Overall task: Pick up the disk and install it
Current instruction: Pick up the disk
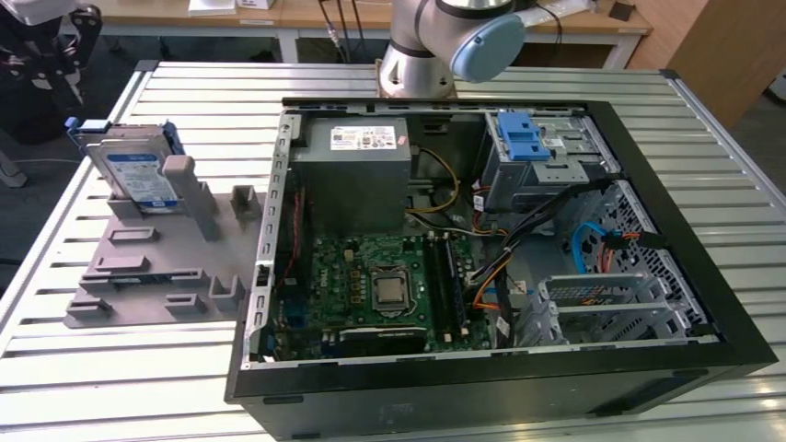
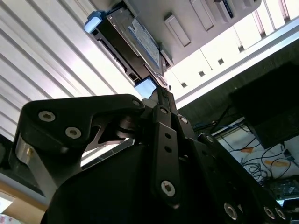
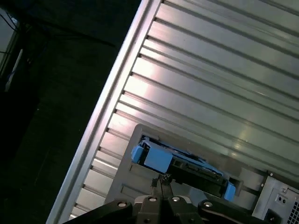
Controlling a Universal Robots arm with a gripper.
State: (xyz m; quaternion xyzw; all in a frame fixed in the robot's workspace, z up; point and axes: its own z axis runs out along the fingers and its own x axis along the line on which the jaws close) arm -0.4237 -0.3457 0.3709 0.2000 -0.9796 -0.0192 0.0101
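Note:
The disk [image 1: 135,175] is a silver hard drive with a blue-and-white label in a blue plastic carrier. It stands on edge in a grey holder [image 1: 147,267] at the exterior view's left. In both wrist views my gripper [image 2: 159,91] [image 3: 161,178] hangs above the disk [image 2: 140,39] [image 3: 187,163], well apart from it. Its black fingers are shut together with nothing between them. The arm's base [image 1: 443,46] rises at the back of the table.
An open computer case [image 1: 687,304] lies on the slatted metal table [image 1: 123,387], with a motherboard, a grey power supply box [image 1: 356,175] and a grey drive cage with a blue latch [image 1: 535,147]. The table edge [image 3: 100,126] runs near the holder.

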